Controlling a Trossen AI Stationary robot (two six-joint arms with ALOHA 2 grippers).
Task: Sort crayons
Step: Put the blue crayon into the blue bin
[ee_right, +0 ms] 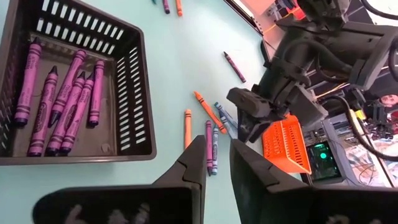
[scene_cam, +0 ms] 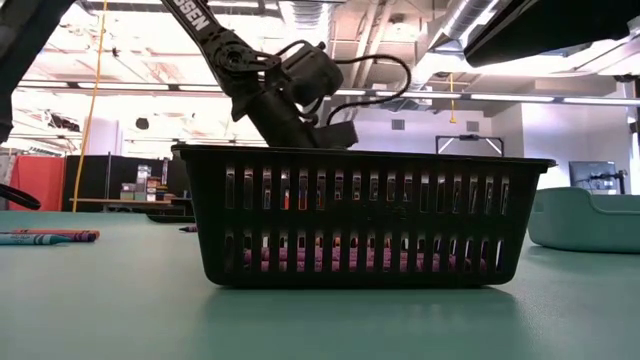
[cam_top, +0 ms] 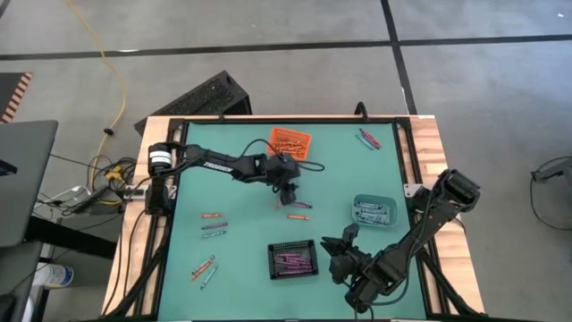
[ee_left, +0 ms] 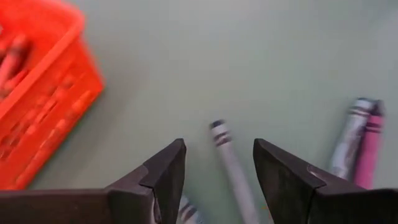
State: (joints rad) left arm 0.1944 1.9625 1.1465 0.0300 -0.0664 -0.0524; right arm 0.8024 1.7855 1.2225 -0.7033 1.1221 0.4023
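My left gripper (ee_left: 219, 148) hangs open, slanting down over the green mat (cam_top: 241, 206) just near of the orange bin (cam_top: 289, 141). A grey-blue crayon (ee_left: 229, 163) lies flat on the mat between its fingers, touching neither as far as I can see. Two more crayons, grey (ee_left: 348, 140) and pink (ee_left: 370, 146), lie side by side close by. My right gripper (ee_right: 217, 168) hovers beside the black bin (cam_top: 293, 259), narrowly open with nothing between its fingers. Several purple crayons (ee_right: 62, 93) lie in that bin.
A teal bin (cam_top: 374, 211) holding crayons stands at the mat's right. Loose crayons lie at the left (cam_top: 213, 224), the near left (cam_top: 204, 268) and the far right (cam_top: 366, 137). In the low view the black bin (scene_cam: 365, 215) hides most of the mat behind it.
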